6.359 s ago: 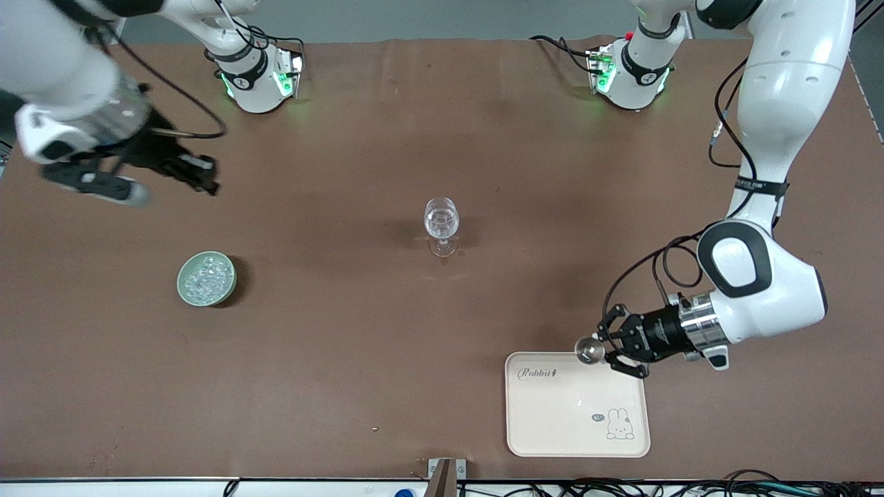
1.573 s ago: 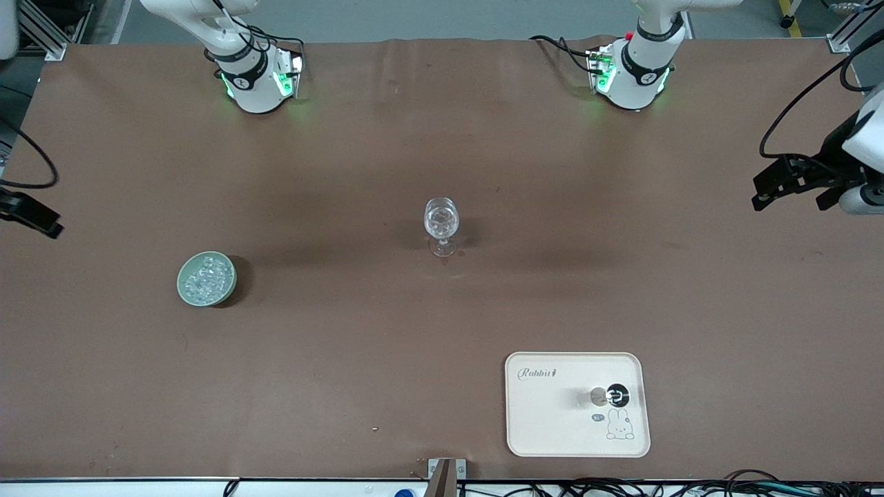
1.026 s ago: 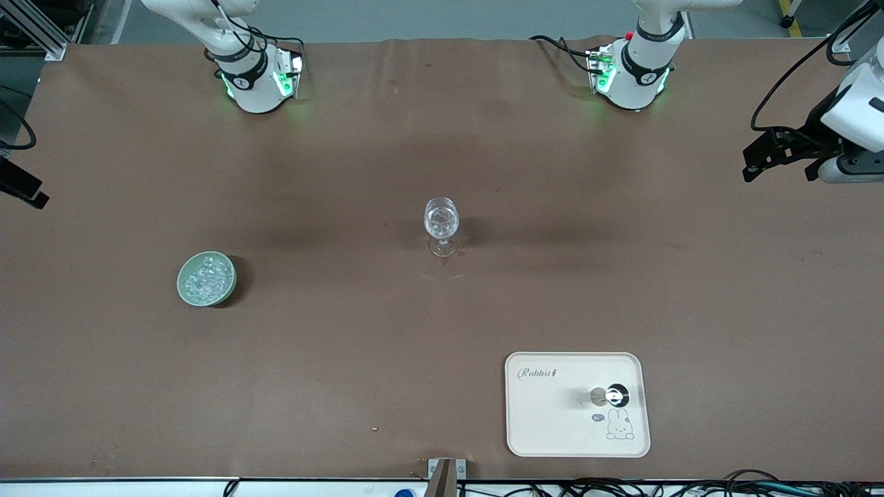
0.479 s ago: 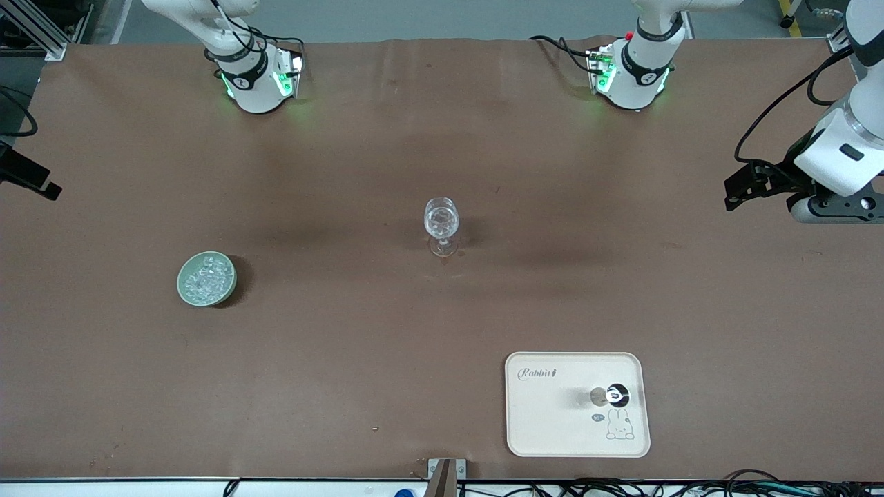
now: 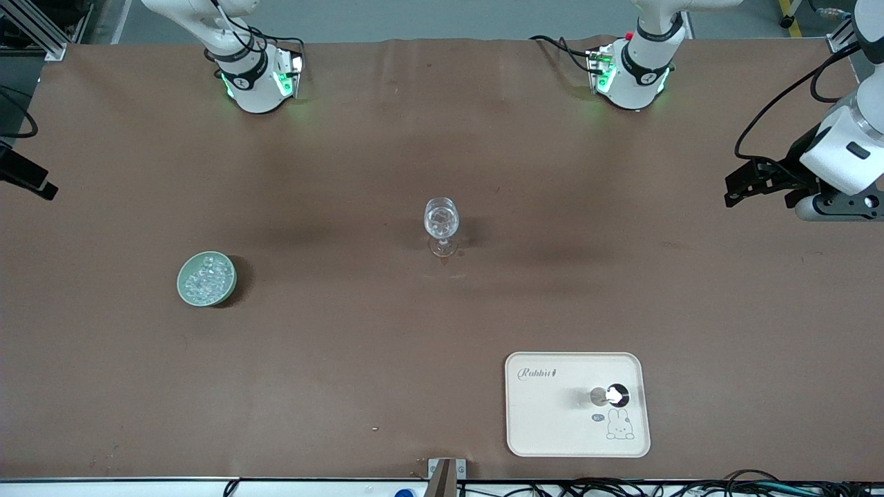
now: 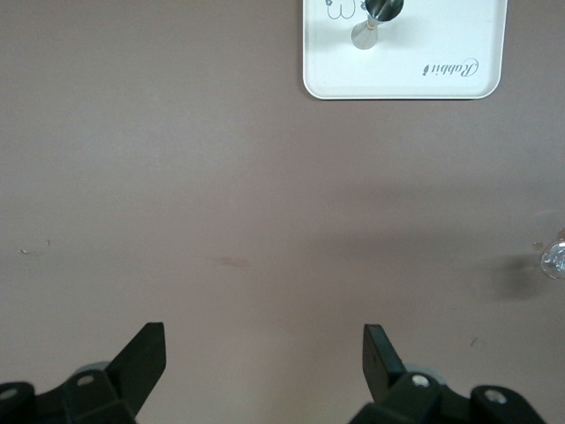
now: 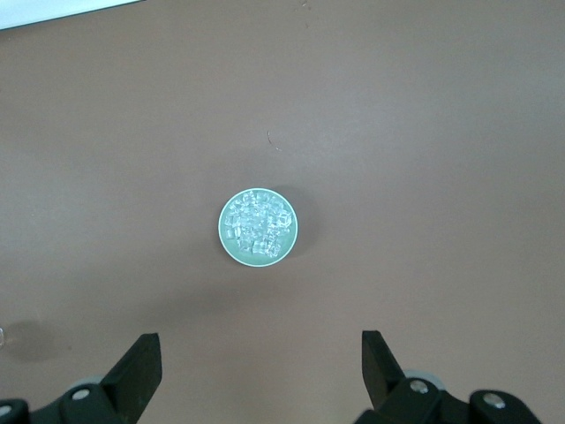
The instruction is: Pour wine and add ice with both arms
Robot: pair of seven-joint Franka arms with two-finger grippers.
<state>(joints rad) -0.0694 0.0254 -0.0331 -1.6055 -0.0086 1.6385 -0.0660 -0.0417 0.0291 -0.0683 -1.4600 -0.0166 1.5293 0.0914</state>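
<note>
A clear stemmed glass (image 5: 441, 222) stands upright at the table's middle. The ice (image 5: 206, 277) fills a pale green round bowl (image 5: 185, 286) toward the right arm's end, seen from above in the right wrist view (image 7: 257, 226). My left gripper (image 5: 733, 188) hangs open and empty over the table's edge at the left arm's end (image 6: 263, 353). My right gripper (image 5: 41, 188) is open and empty at the table's edge at the right arm's end (image 7: 260, 358). A small silvery cup (image 5: 611, 395) rests on the cream tray (image 5: 552, 421).
The cream tray lies near the front edge toward the left arm's end and also shows in the left wrist view (image 6: 441, 44). Both arm bases (image 5: 255, 79) (image 5: 632, 72) stand farthest from the front camera. Bare brown tabletop lies between glass, bowl and tray.
The left gripper has let go of the silvery cup, which now rests on the tray. Both arms have drawn back to the table's ends. In the last half second the left gripper barely moved.
</note>
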